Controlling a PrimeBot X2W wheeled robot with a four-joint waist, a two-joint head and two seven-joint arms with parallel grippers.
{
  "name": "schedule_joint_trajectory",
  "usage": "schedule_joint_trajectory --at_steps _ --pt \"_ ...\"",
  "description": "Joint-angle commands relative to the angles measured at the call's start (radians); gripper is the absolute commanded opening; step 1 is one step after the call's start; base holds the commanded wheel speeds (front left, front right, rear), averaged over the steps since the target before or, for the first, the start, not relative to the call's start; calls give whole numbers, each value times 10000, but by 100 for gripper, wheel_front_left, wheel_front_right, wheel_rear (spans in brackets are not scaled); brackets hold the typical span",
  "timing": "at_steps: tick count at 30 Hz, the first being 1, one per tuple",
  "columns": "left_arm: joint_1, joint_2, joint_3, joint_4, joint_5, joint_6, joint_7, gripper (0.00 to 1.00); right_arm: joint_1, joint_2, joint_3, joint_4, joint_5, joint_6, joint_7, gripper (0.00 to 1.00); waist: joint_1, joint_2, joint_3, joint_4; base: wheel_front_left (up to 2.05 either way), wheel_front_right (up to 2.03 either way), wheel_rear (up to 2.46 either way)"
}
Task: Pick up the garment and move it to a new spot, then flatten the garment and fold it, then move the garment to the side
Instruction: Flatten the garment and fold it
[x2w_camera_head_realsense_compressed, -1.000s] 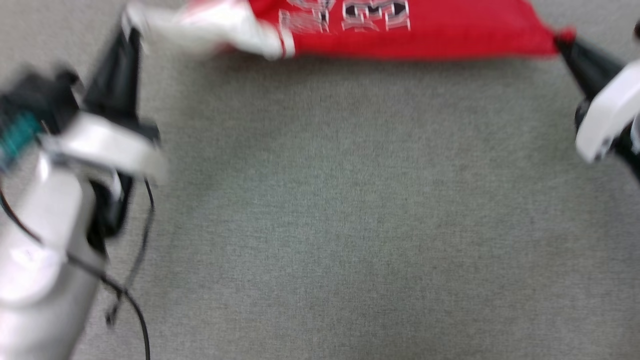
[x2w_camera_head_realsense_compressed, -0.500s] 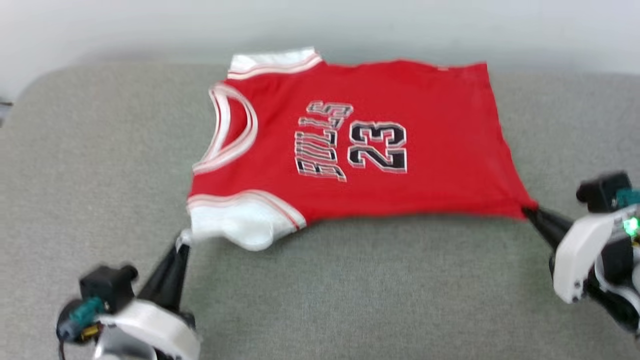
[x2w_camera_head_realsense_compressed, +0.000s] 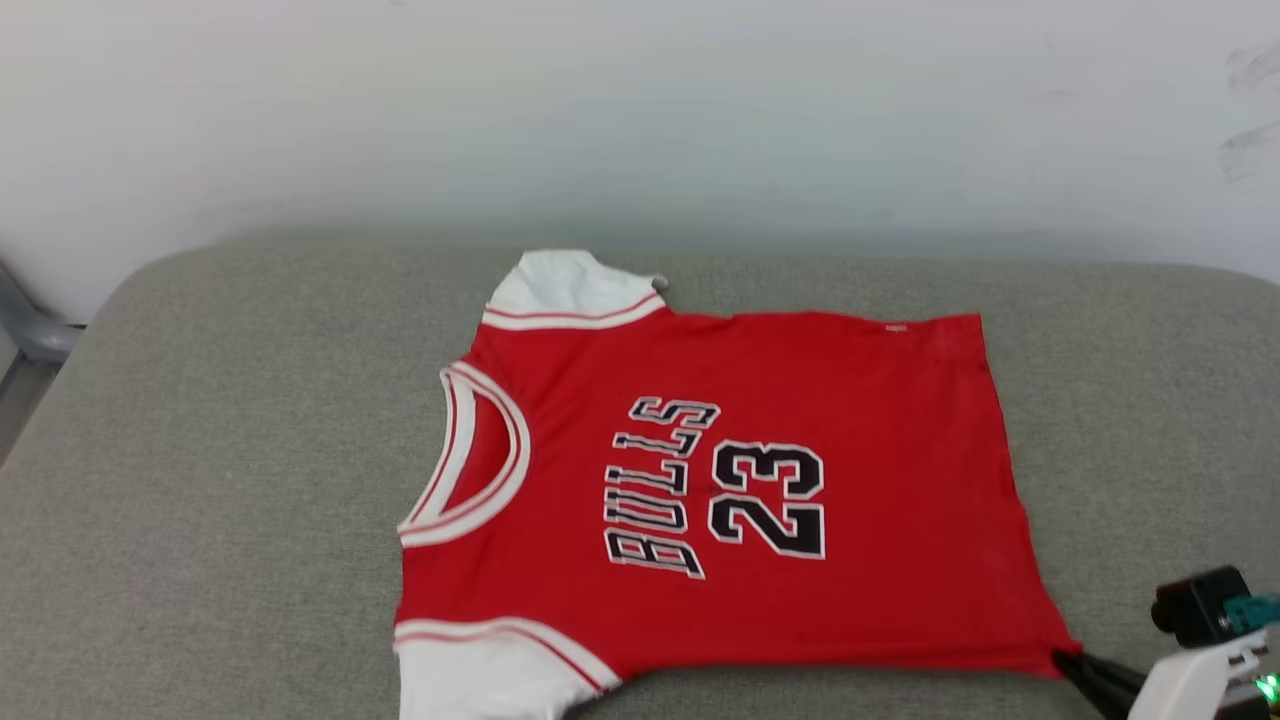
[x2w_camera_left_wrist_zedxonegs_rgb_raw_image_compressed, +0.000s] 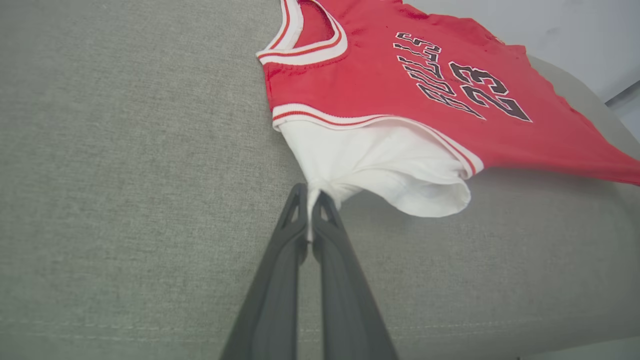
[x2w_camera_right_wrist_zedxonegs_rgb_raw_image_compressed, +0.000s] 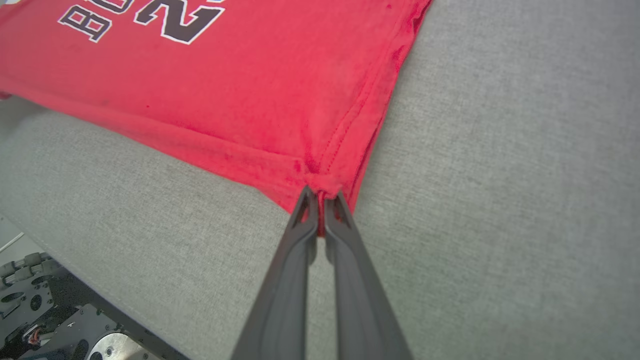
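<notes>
Two grippers, both closed on cloth.

Left wrist view: left gripper (x2w_camera_left_wrist_zedxonegs_rgb_raw_image_compressed: 310, 197) rises from the bottom centre of the frame. Its fingers are pressed together on a pinch of white fabric at the edge of the near sleeve (x2w_camera_left_wrist_zedxonegs_rgb_raw_image_compressed: 385, 170). The sleeve draws to a point at the tips, and its open cuff stands a little off the grey cushion (x2w_camera_left_wrist_zedxonegs_rgb_raw_image_compressed: 125, 200), with shadow under it.

Right wrist view: right gripper (x2w_camera_right_wrist_zedxonegs_rgb_raw_image_compressed: 321, 196) rises from the bottom centre, fingers together on the red hem corner of the shirt (x2w_camera_right_wrist_zedxonegs_rgb_raw_image_compressed: 225, 90). The cloth gathers into small folds at the pinch. Dark machine parts (x2w_camera_right_wrist_zedxonegs_rgb_raw_image_compressed: 45, 320) show in the lower left corner, past the cushion's edge.

Head view: the right gripper's dark tip sits in the lower right corner of the frame, touching the shirt's lower right corner, with a white housing behind it. The shirt lies spread across the centre of the frame on the cushion, front side up. Its collar (x2w_camera_head_realsense_compressed: 480, 460) is toward the left and its hem toward the right. The print (x2w_camera_head_realsense_compressed: 720, 490) reads "BULLS 23", turned sideways. The body is mostly flat. The near sleeve is cut by the bottom edge. The far sleeve (x2w_camera_head_realsense_compressed: 565, 285) lies flat at the shirt's upper left. A pale wall (x2w_camera_head_realsense_compressed: 640, 120) runs across the top of the frame.
</notes>
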Motion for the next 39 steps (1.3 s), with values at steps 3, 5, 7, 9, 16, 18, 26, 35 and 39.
schedule_joint_trajectory --at_steps 3,5,7,9,16,18,26,35,39 --pt "696 42 -65 -80 -336 28 145 0 1015 -7 -372 -303 -29 -11 198 0 3 -1 -279 -16 0 0 0" --pt "909 44 -107 -48 -422 34 198 0 1382 -3 -554 -423 -19 -11 255 0 3 -1 -333 -9 0 0 0" --pt "1063 29 -170 -36 -532 -35 282 0 1651 23 -688 -542 -42 -11 321 0 3 -1 -372 -19 0 0 0" --pt "1074 50 -191 -15 -552 -44 299 0 1840 79 -804 -644 -35 -11 389 0 3 -1 -399 -33 0 0 0" --pt "380 213 -246 134 -197 -185 312 0 1670 376 -1180 -918 -75 -11 466 0 3 -1 -365 -65 0 0 0" --pt "104 304 -285 214 -60 -265 386 0 1504 447 -1239 -948 -87 -11 471 0 3 -1 -326 -89 0 0 0" --pt "-1192 671 -319 431 350 -620 663 0 1024 512 -1335 -1055 -12 -10 605 0 3 -1 -111 -187 0 0 0" --pt "-3387 1025 -239 813 804 -1093 1155 0 102 582 -1516 -1162 36 -10 690 0 3 -1 906 -401 0 0 0" --pt "-4374 1136 -268 1102 994 -1354 1456 0 -510 679 -1483 -1108 1 -10 794 0 3 -1 1485 -522 0 0 0"
